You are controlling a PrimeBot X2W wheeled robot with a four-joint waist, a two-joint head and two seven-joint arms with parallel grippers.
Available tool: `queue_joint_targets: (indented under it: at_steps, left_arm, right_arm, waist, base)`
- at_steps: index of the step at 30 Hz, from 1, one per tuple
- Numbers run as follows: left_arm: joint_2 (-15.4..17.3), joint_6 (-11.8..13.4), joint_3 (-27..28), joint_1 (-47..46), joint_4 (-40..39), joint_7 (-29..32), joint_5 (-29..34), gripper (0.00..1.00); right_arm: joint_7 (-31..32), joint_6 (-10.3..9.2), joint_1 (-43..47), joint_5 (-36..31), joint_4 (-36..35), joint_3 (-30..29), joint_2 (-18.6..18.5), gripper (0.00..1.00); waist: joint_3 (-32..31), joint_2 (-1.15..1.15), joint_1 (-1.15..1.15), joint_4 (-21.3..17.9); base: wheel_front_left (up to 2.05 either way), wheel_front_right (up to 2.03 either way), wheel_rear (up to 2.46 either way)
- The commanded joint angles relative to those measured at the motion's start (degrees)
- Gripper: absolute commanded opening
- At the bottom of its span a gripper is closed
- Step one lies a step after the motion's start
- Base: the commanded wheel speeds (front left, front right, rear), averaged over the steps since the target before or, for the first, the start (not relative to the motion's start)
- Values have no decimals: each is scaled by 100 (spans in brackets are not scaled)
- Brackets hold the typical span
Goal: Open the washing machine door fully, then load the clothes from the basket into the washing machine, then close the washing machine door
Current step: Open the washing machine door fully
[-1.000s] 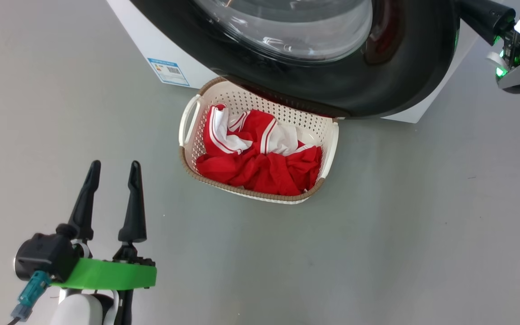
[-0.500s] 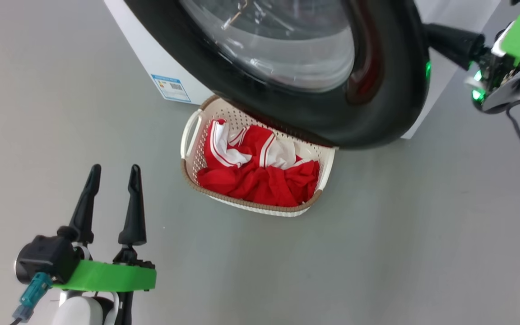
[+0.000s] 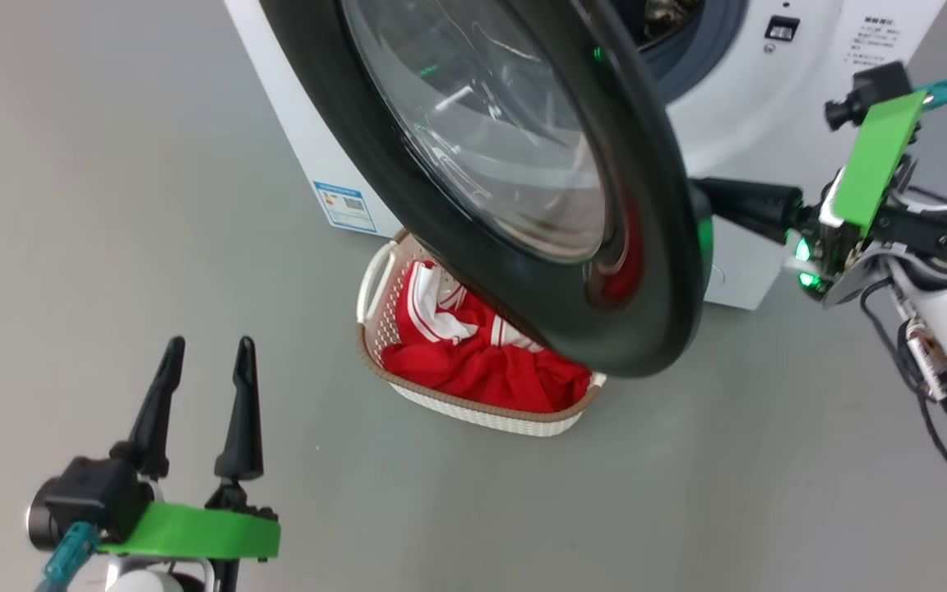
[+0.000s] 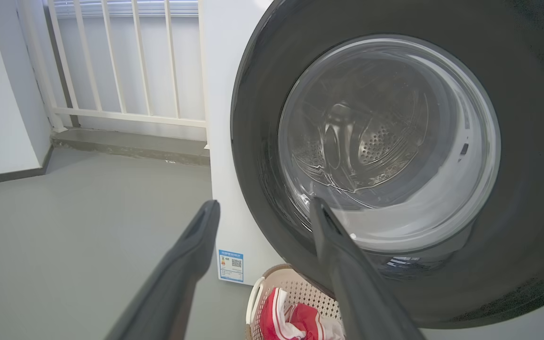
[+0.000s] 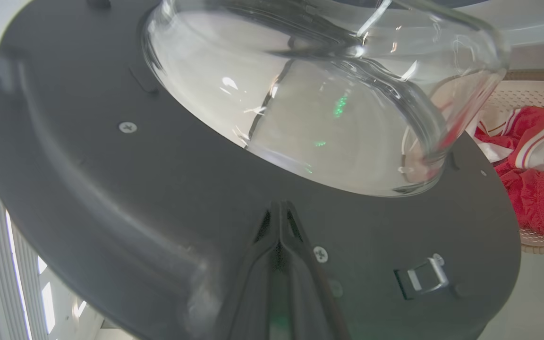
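The washing machine door [image 3: 654,271] stands swung partly out from the white washing machine [image 3: 769,115], its glass bowl [image 3: 490,131] facing the machine. My right gripper [image 3: 716,201] is shut, and its tips touch the door's inner face [image 5: 111,189] just below the bowl [image 5: 300,94]; it holds nothing [image 5: 279,208]. Under the door sits the basket [image 3: 482,415] with the red and white clothes [image 3: 473,370] in it. My left gripper [image 3: 209,349] hangs open and empty at the lower left, well short of the basket. In the left wrist view it [image 4: 262,205] points at the door's outer rim [image 4: 253,141].
A blue sticker [image 3: 346,205] marks the machine's front panel. Grey floor spreads left and in front of the basket. A white railing [image 4: 125,61] and a low ledge stand behind the machine's left. The door latch [image 5: 423,278] sits right of my right fingers.
The door has swung further out, from facing the camera to a slant, with my shut right gripper behind it. The head camera has shifted. My left gripper stayed open and moved a little.
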Motion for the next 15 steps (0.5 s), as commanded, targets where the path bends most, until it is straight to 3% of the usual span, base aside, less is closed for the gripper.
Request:
queue_joint_targets:
  at_steps: [1, 15]
  left_arm:
    - [111, -52, 222, 67, -91, -46, 52, 100]
    - [111, -112, 298, 195, 18, -46, 130, 100]
  right_arm:
    - [74, 52, 199, 71, -293, 57, 133, 0]
    - [146, 52, 933, 157, -950, 264, 363, 0]
  waist:
    - [-135, 0, 0, 113]
    - [-362, 0, 0, 507]
  base:
    - [0, 0, 0]
    - [0, 0, 0]
